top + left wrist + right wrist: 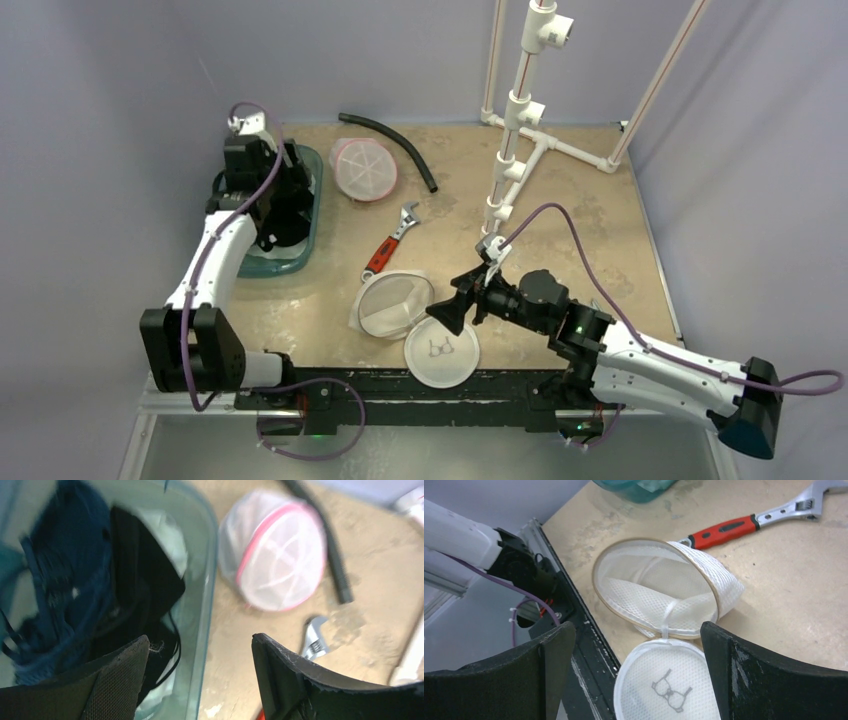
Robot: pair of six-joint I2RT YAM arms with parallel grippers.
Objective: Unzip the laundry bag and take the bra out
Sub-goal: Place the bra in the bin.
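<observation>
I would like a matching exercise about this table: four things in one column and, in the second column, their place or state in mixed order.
Things:
1. wrench
2. black hose
3. white laundry bag
4. dark garments

Places or states:
A. inside the teal tub
B. lying open near the front edge
C. red handle, mid-table
D. curved, on the far side

Pairs: 1-C, 2-D, 3-B, 4-A.

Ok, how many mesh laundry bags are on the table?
2. A pink-trimmed bag sits beside the teal bin; a white bag lies open near the front edge, below the wrench. The bin could hide more.
</observation>
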